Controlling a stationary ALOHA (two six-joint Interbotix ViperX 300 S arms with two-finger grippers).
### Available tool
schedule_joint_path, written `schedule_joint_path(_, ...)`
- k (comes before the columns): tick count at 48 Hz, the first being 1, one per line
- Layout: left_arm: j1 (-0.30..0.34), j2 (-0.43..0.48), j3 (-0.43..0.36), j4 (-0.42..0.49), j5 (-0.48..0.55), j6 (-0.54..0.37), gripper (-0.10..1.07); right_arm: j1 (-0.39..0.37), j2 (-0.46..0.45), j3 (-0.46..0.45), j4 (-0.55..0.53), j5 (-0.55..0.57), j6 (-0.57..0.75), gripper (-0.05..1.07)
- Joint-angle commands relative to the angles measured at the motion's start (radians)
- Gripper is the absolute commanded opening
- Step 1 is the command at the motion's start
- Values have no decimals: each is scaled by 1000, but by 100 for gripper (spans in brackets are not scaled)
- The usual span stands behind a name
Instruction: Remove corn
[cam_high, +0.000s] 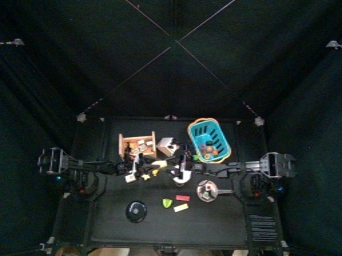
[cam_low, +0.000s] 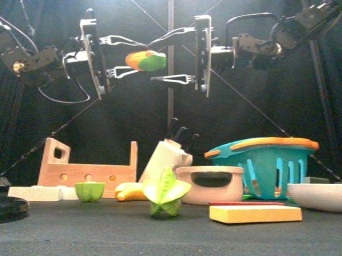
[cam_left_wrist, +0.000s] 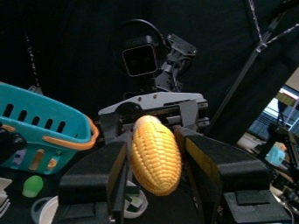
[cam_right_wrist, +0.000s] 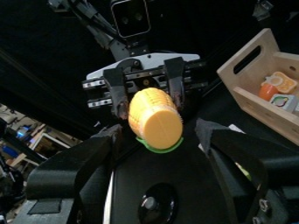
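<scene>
Your two arms are matte black with pale metal brackets at the wrists. Each gripper is a pair of long, flat black jaws on a wide black block; see the left gripper (cam_low: 94, 55) and the right gripper (cam_low: 201, 50). Loose black cables loop behind each gripper. A boxy black camera with a round lens sits just above the jaws.

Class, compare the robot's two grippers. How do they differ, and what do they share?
The left gripper is shut on the corn, while the right gripper stands wide open and grips nothing. In the front view the left gripper reaches the corn from the left, the right gripper from the right. Both hang high above the table, facing each other.
</scene>
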Motion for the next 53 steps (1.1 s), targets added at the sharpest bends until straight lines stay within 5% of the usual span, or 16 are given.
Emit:
schedule_joint_path(1, 8, -3, -15, -2, -6, -2, 62, -3, -15, -18, -2, -3, -5, 98)
schedule_joint_path(15, 9, -3, -12, -2, -6, 0, 62, -3, -15, -15, -3, -3, -6, 96)
schedule_joint_path(35, 15, -3, -11, -3, -6, 0, 62, -3, -15, -14, -2, -3, -3, 65)
schedule_joint_path(53, 37, -9, 9, -3, -6, 0, 62, -2, -15, -6, -2, 11, 2, 52)
